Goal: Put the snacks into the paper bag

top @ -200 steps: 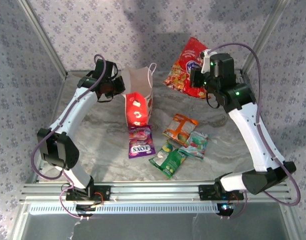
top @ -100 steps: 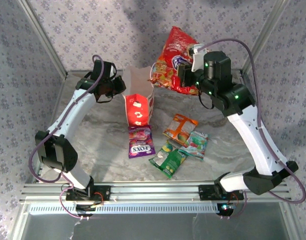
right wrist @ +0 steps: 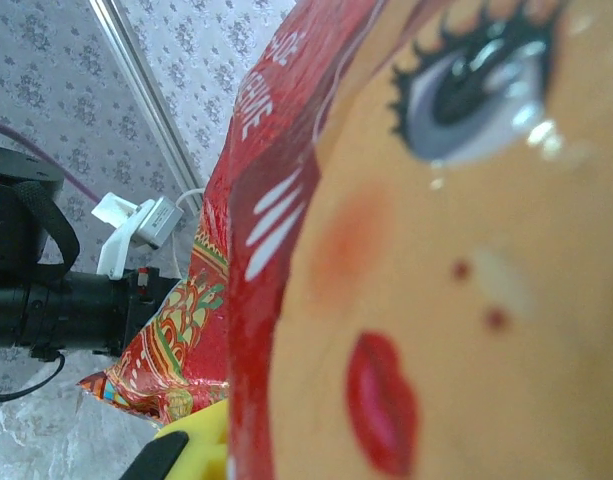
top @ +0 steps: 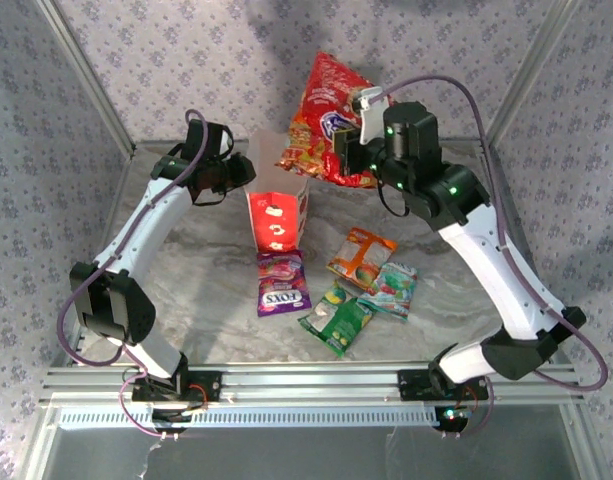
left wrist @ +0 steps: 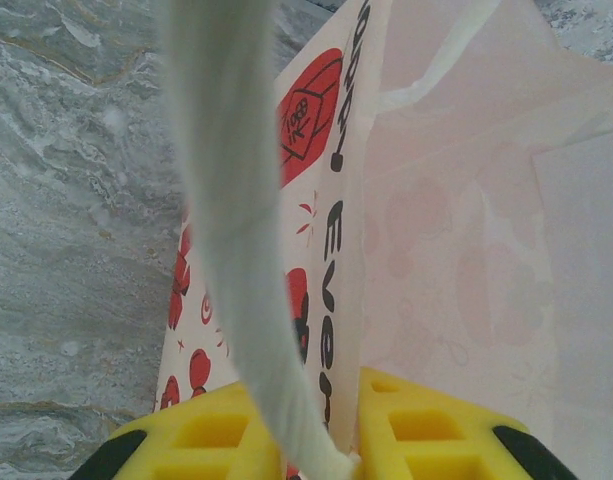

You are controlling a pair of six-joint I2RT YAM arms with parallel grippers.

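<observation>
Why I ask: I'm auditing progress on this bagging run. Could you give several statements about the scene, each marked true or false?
1. The right gripper holds the large red packet in the air near the paper bag. True.
2. The purple FOX'S packet is inside the bag. False: it lies on the table in front of the bag.
3. The bag stands upright, mouth open. True.
4. The left gripper rests on the table far from the bag. False: it is at the bag's rim, with the rim and a string handle between its fingers.

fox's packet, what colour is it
The FOX'S packet is purple with a white logo; the top external view shows it best.
</observation>
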